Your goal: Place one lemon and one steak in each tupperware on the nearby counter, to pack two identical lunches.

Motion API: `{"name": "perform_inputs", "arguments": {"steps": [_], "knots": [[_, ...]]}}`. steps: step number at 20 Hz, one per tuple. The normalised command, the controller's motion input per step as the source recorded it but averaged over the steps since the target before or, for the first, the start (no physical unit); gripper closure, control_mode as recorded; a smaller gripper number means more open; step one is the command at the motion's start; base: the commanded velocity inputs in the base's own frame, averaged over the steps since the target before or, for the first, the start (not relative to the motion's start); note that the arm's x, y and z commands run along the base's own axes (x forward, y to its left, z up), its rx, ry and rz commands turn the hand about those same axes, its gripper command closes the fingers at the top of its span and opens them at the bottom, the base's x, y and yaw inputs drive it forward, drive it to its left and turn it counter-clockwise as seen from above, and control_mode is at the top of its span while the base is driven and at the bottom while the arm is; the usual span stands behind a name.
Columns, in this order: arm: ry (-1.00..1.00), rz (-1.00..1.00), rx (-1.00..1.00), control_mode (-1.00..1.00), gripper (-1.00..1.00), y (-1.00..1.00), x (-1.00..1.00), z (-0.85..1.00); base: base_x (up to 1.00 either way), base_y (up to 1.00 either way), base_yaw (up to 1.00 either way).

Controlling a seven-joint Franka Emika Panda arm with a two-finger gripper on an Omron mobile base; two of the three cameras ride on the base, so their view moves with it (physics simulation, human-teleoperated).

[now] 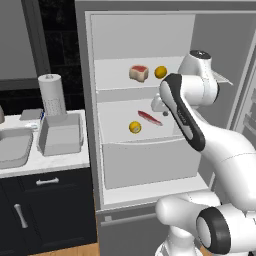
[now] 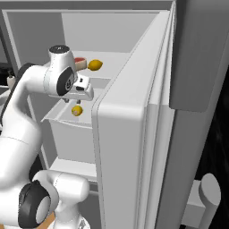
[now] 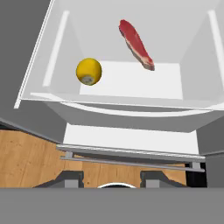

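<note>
Hand view: lower lemon (image 3: 89, 71) and strip steak (image 3: 136, 44) lie apart below me, nothing picked. My gripper (image 3: 111, 177) holds nothing, jaws part-open. Next, I judge: descend onto the lemon.

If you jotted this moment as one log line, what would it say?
phase: reaching into fridge | fingers: empty, apart | below: lemon, steak strip on lower shelf | tupperware: empty

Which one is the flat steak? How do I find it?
Look inside the open white fridge, at the lower of its two food shelves. The flat steak lies there, to the right of a lemon. It is a thin, long, dark-red strip, unlike the thick blocky chunk on the shelf above.
</note>
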Motion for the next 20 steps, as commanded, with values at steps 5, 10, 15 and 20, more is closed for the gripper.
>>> {"name": "perform_inputs", "arguments": {"steps": [5,10,15,20], "knots": [[0.00,0.00,0.00,-1.00,-1.00,-0.02,0.05,-0.11,0.00,0.00,0.00],[-0.07,-0.04,0.00,-1.00,-1.00,0.00,0.20,-0.51,0.00,0.00,0.00],[-0.09,-0.05,0.00,-1.00,-1.00,-0.05,0.46,-0.44,0.00,0.00,0.00],[-0.05,-0.08,0.00,-1.00,-1.00,0.16,0.45,-0.35,0.00,0.00,0.00]]}}
